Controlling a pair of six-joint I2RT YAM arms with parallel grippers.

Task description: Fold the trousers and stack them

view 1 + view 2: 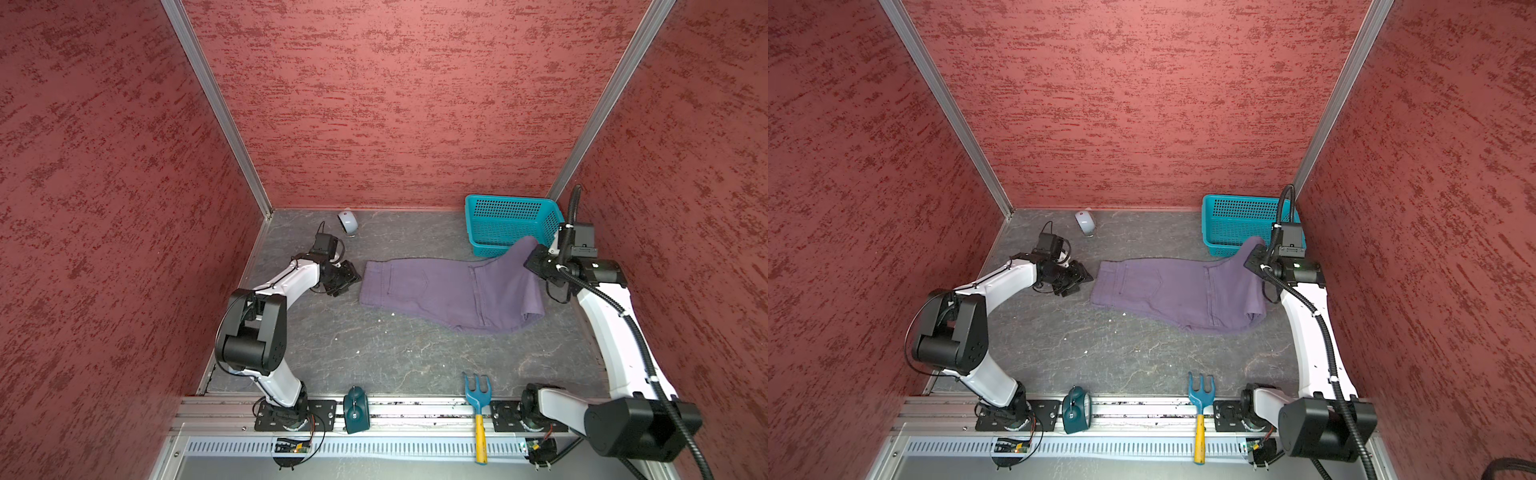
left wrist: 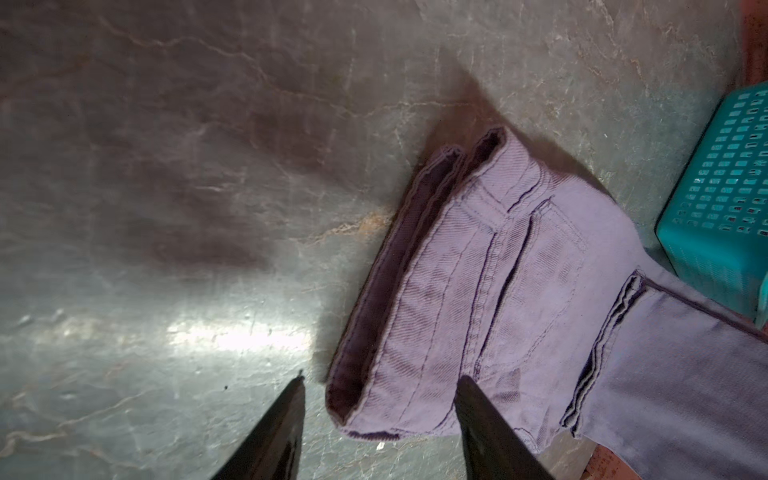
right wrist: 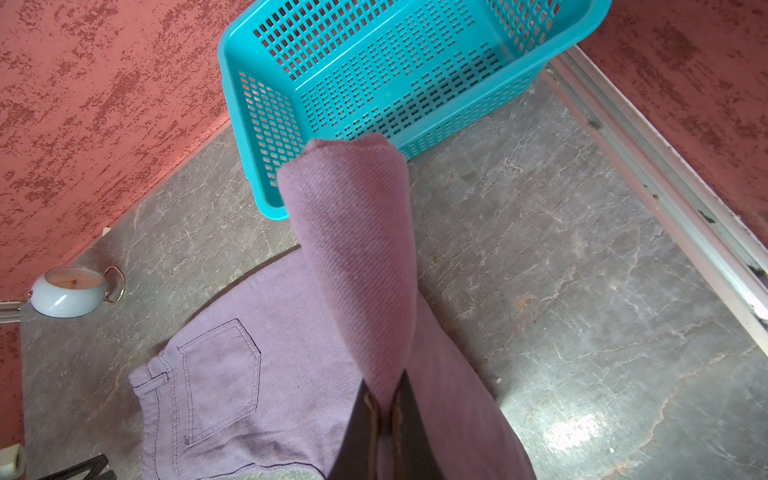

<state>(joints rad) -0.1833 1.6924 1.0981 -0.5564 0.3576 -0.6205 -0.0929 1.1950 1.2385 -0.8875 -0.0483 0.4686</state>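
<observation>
Grey stone-look table (image 1: 374, 357), red walls all round, and at the front a blue garden fork (image 1: 477, 392) lies well short of the basket (image 1: 511, 198). Moving toward that basket, the trousers (image 1: 436, 291) lie on the table with the waistband end pointing away from it and the legs doubled back on themselves. I'd call the first fold done, with another fold and the stacking to come. The left gripper (image 1: 351, 281) sits low at the waistband end, on the trousers' side away from the basket. Its elbow is bent and its fingers are spread with nothing pinched: released. The right gripper (image 3: 386, 411), just in front of the basket, is clenched on the folded leg end and holds it off the table. Whether that raised cloth touches the basket's front wall, I can't tell.
</observation>
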